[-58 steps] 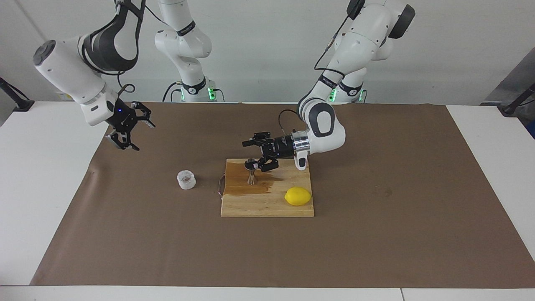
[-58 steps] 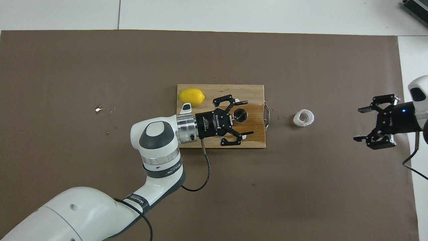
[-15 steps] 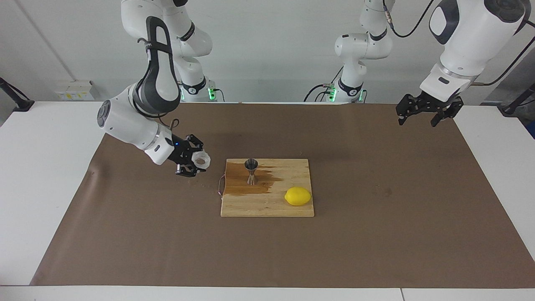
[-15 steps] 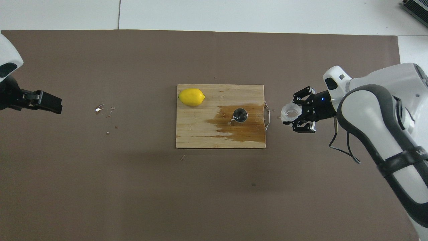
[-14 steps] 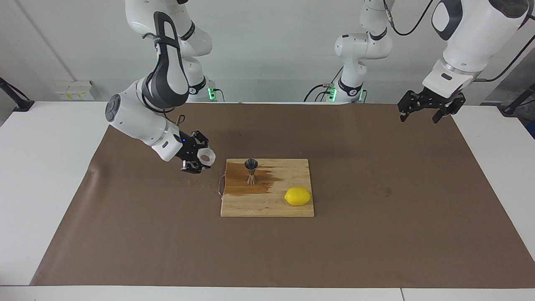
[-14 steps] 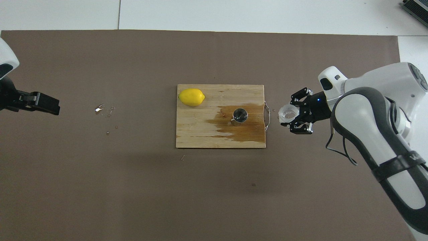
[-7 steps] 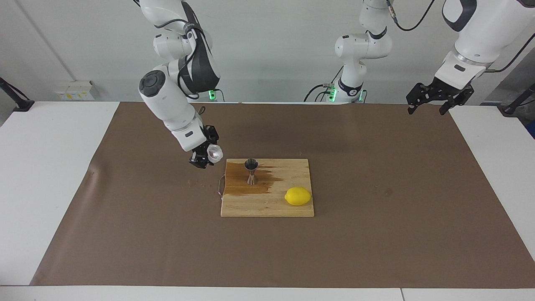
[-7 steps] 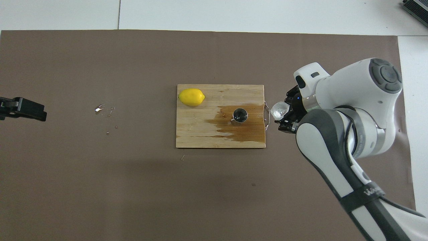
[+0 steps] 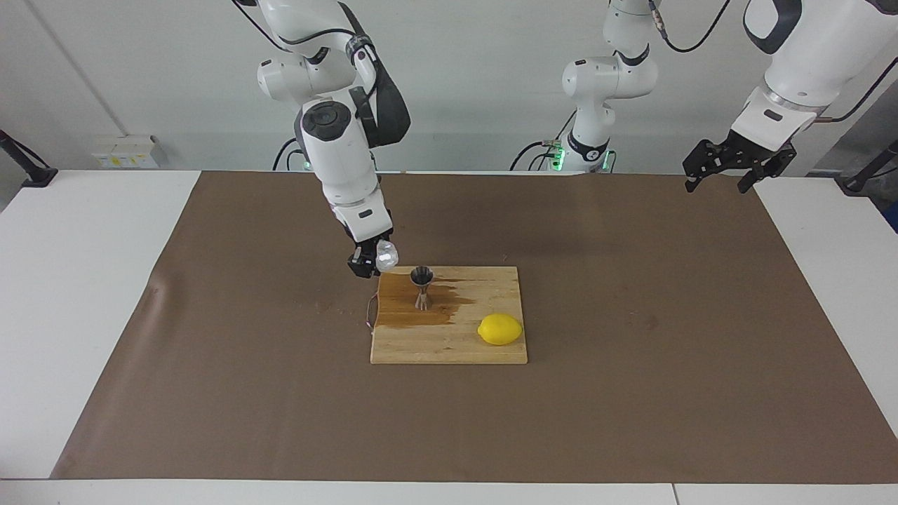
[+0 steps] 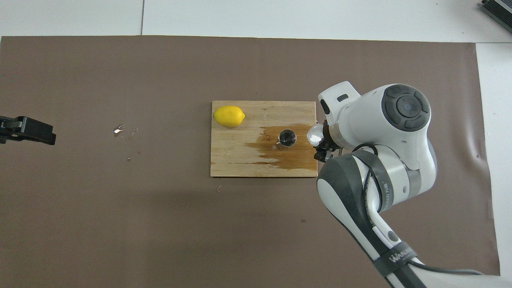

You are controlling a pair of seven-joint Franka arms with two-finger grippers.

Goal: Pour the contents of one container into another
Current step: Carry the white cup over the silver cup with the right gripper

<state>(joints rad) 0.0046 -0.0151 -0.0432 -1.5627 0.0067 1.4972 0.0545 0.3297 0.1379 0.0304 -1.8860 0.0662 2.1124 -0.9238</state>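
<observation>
Right fingers (image 9: 370, 261) clamp cup (image 9: 386, 255) over board (image 9: 449, 344) edge | jigger (image 9: 421, 286) beside | lemon (image 9: 499, 329) apart | left fingers (image 9: 726, 168) spread, waiting.

A: What has been moved?

B: The plastic cup (image 9: 386, 256) has been lifted off the mat by the right gripper (image 9: 372, 262) and carried, tilted, over the cutting board's (image 9: 449, 344) edge beside the jigger (image 9: 421, 286).

A: And the left gripper (image 9: 727, 165)?

B: It has been withdrawn from the jigger and raised over the left arm's end of the table.

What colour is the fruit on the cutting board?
The lemon is bright yellow, plainest in the facing view.
</observation>
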